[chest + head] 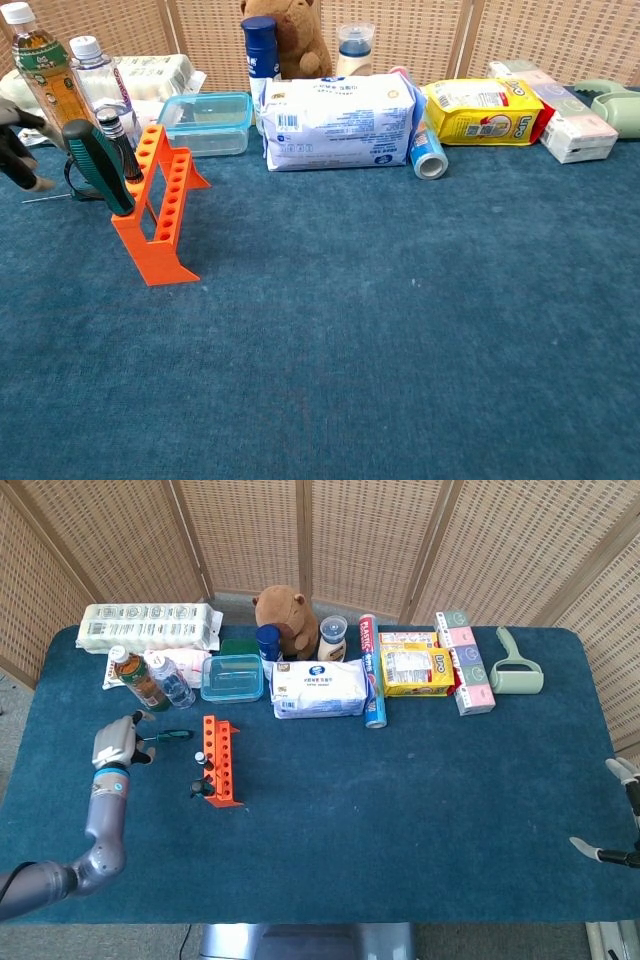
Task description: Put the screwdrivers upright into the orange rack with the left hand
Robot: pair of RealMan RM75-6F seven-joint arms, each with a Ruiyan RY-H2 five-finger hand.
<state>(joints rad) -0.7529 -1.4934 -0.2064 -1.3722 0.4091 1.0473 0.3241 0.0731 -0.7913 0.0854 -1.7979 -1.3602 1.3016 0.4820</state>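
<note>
Orange rack (221, 761) stands on the blue table (400, 800), left of centre. Two screwdrivers (100, 165) sit in it, handles up and leaning; a third screwdriver (172, 735) lies flat on the cloth just left of the rack, near the bottles (150, 678). Left hand (116, 742) hovers at the lying screwdriver's tip end, fingers apart, holding nothing. Right hand (618, 815) at the table's far right edge, fingers spread, empty.
</note>
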